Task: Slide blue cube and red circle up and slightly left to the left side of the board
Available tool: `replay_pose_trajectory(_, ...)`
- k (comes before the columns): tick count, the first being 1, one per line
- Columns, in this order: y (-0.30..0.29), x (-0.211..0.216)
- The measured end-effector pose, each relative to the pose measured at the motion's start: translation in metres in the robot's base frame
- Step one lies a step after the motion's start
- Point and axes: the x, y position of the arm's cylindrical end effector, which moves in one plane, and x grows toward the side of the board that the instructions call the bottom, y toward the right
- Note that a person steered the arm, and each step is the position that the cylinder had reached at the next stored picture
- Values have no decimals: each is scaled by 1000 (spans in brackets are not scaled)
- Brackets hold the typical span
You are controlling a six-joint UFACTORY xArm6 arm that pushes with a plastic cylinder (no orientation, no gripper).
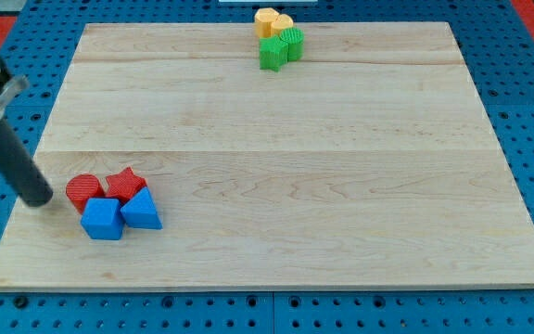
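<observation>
No pincer here, just a bare rod: the tip [38,198] sits on the board [276,167], just left of the red circle [83,192]. Nearest, the blue cube [102,219] touches the blue wedge [142,211]; behind them, the red circle and red star [126,183]. Small, stiff, likely light: push low from below-right. Far top: green [279,48] and yellow [273,22] blocks.

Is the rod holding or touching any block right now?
Nothing is held. My tip sits just left of the red circle, apparently not touching; the blue cube lies below-right.
</observation>
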Motion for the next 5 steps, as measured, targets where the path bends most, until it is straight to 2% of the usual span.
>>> replay_pose_trajectory(2,45,63)
replay_pose_trajectory(3,70,67)
replay_pose_trajectory(4,99,46)
replay_pose_trajectory(5,100,24)
